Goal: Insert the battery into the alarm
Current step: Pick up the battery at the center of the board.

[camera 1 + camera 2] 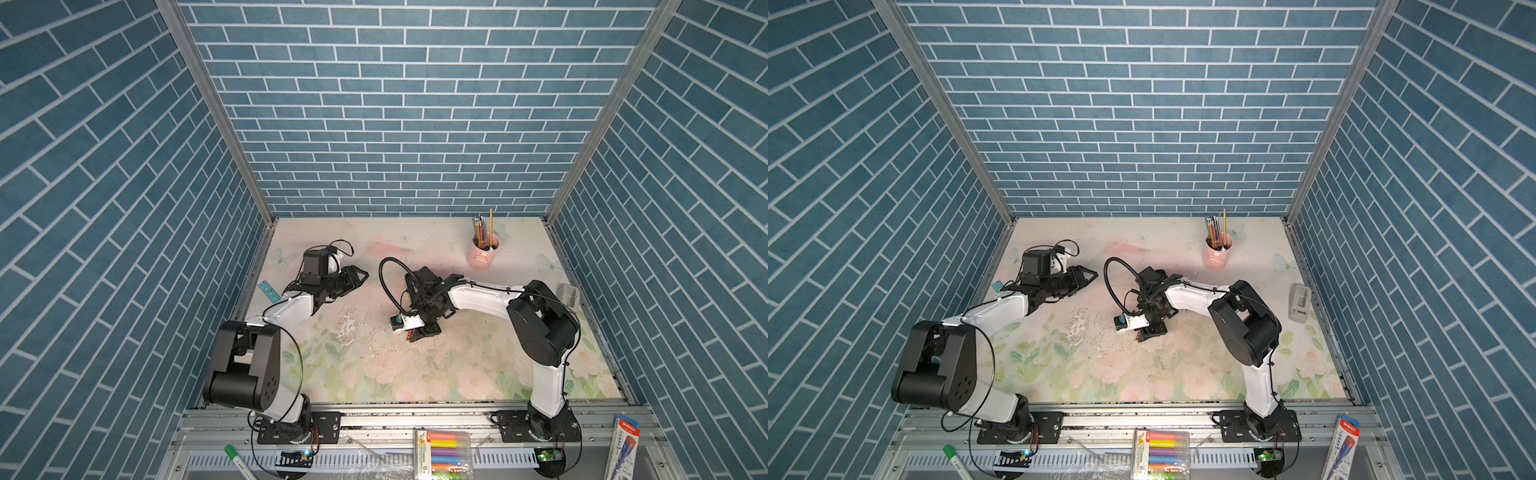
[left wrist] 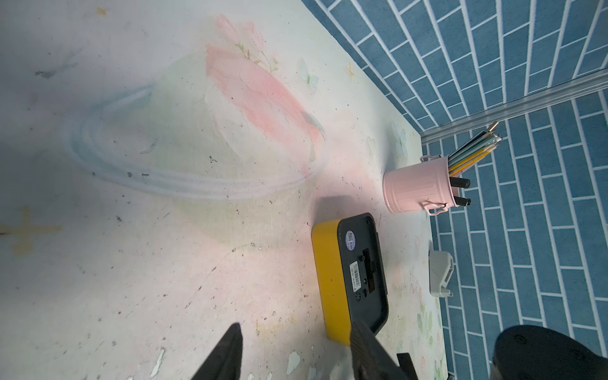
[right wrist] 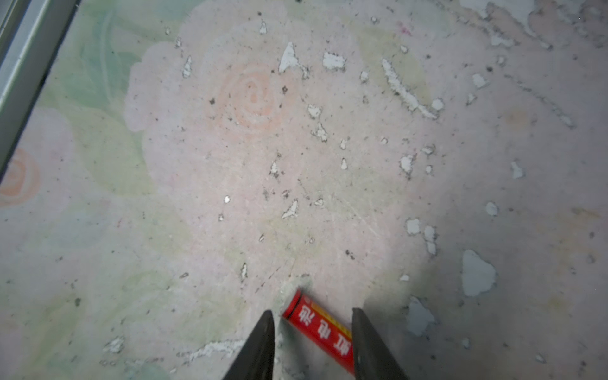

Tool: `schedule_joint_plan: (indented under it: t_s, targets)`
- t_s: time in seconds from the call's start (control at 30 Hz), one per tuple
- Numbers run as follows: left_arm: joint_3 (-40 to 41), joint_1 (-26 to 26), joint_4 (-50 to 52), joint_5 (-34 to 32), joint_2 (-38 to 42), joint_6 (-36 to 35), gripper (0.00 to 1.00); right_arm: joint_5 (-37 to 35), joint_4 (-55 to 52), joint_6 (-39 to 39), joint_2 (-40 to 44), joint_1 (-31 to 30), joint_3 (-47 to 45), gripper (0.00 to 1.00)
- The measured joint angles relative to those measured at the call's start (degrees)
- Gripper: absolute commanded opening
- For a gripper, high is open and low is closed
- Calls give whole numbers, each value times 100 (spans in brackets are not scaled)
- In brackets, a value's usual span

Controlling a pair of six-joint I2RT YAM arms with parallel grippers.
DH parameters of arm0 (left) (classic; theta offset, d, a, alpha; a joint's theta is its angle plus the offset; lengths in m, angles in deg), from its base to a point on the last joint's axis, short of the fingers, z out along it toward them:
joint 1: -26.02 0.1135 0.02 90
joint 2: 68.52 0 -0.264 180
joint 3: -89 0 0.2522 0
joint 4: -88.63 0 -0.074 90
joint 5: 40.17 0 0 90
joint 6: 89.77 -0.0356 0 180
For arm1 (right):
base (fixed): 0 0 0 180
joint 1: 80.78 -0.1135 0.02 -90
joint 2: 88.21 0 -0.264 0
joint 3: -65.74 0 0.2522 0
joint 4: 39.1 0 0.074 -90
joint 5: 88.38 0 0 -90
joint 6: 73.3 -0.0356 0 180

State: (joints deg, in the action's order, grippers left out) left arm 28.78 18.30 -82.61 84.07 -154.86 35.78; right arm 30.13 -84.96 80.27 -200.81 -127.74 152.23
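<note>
"Plenty of light from above. Both top views are bright and even, with only soft shadows on the table (image 1: 374, 365) under the arms."

"The wide lens splays the brick walls (image 1: 104, 187) outward, though, and bends their lines near the edges."

"The left wrist view looks washed out. Much of the table is milky there, with a pale ringed smear across it."

"Still, the alarm (image 2: 332, 279) is crisp there, with a soft shadow at one end."

"In the right wrist view there's a bright pool in the middle and dimmer corners. The battery (image 3: 320, 329) print is blurred. The right gripper (image 3: 312, 312) is just dark and soft-edged."
</note>
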Motion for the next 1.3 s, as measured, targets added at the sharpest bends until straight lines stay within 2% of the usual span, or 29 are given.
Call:
schedule_joint_plan:
  t_s: [0.43, 0.8, 0.93, 1.3]
  targets:
    - [22, 48, 4, 44, 0, -17, 55, -192, 85, -177, -101, -26, 61, 34]
    - [22, 48, 28, 39, 0, -20, 54, -295, 98, -688, -101, -79, 74, 16]
    - [22, 48, 42, 35, 0, -20, 54, -317, 236, -1198, -96, -94, 74, 9]
    - [22, -94, 37, -74, 0, -20, 54, -334, 1294, -3226, 354, -7, -313, 2]
